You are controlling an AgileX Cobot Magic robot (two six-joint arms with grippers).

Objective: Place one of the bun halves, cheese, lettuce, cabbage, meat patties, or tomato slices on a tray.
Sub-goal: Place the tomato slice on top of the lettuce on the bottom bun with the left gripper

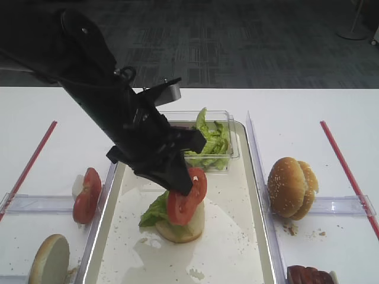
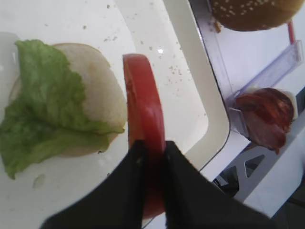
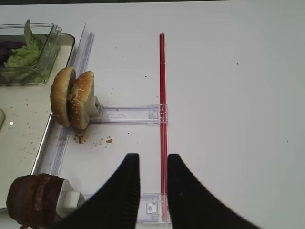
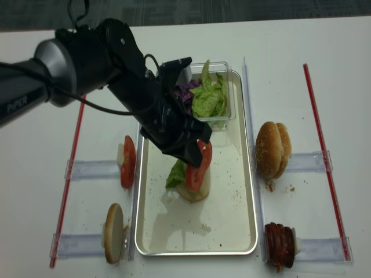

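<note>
Red tomato slice (image 2: 143, 119) stands on its edge, clamped between the black jaws of the left gripper (image 2: 151, 148). It hangs just above the bun half (image 1: 180, 228) with lettuce (image 2: 45, 119) on the tray (image 1: 251, 236). The right gripper (image 3: 151, 164) waits over the worktop, well apart, jaws slightly open and empty.

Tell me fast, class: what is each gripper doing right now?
Left gripper: closed on a tomato slice, held on edge above the bun half and lettuce.
Right gripper: open, empty.
</note>
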